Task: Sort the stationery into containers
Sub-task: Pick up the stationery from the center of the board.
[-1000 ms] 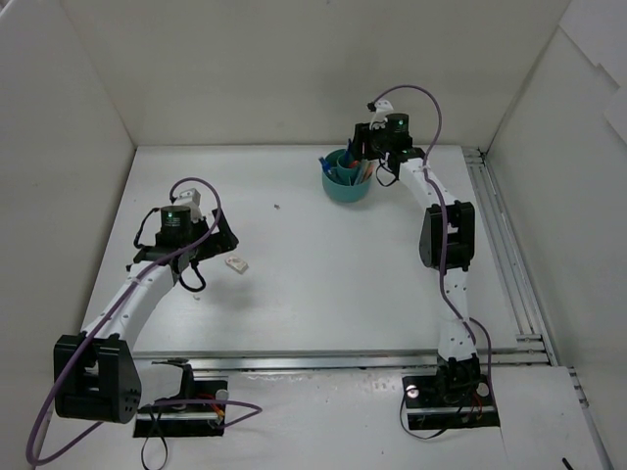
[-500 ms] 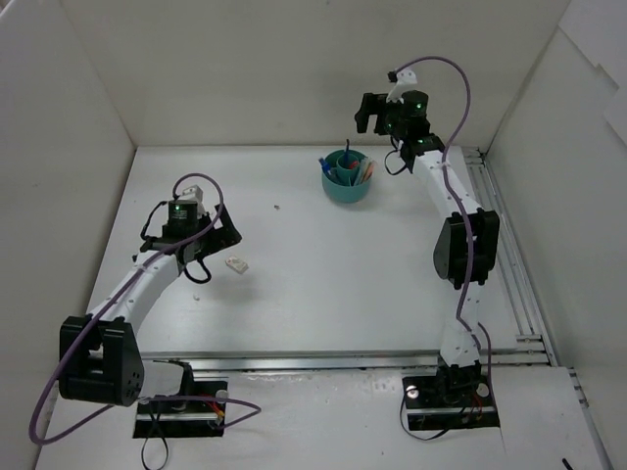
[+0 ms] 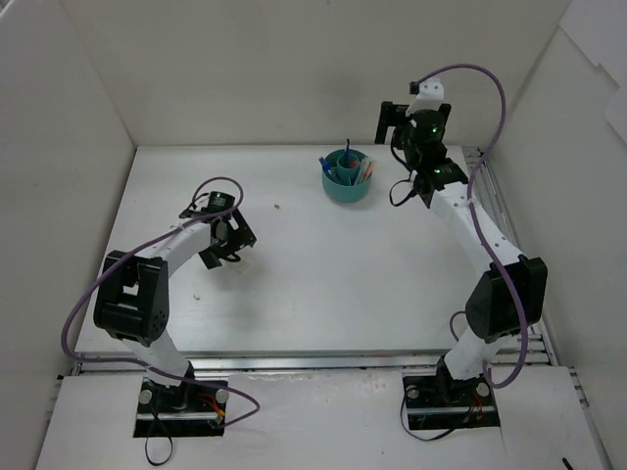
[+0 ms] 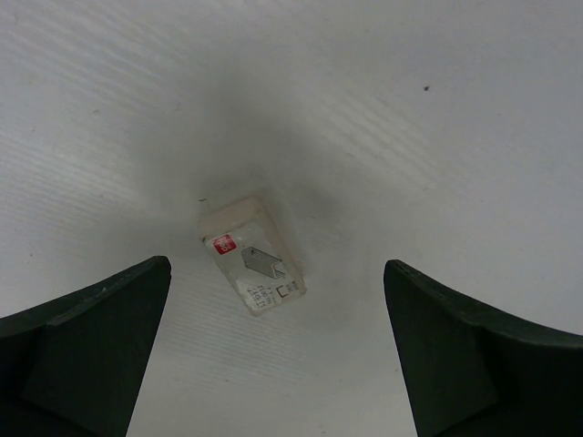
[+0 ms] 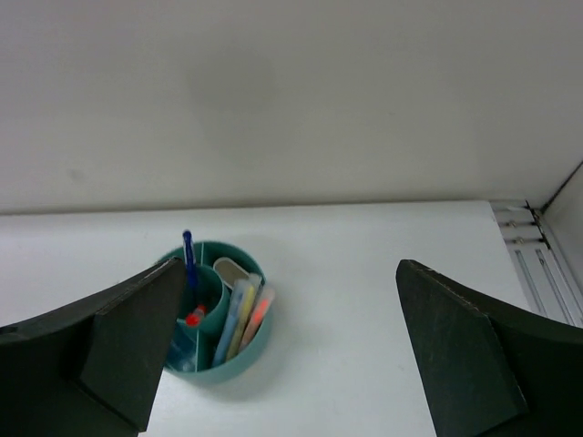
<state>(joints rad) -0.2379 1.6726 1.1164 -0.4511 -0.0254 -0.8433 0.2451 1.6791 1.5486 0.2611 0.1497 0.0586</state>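
Top view: right tool [image 3: 390, 119] lifted off teal cup [image 3: 345, 190] and drawn back to the right over the last second; left tool [image 3: 223, 241] swung forward, poised low over worktop [image 3: 323, 274].

Left wrist view: white eraser [image 4: 252, 257] flat on worktop, untouched, framed between widely parted jaws.

Right wrist view: jaws spread wide, nothing held; cup below, stocked with blue pen [image 5: 188, 253], orange pen [image 5: 259, 317] and others.

Judged: delivery to cup done, eraser pickup next in line.

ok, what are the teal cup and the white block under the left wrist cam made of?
Teal cup: likely moulded plastic, smooth and evenly coloured, with thin divider walls. Eraser: probably white rubber or vinyl, matte, with a printed label; exact material unclear.
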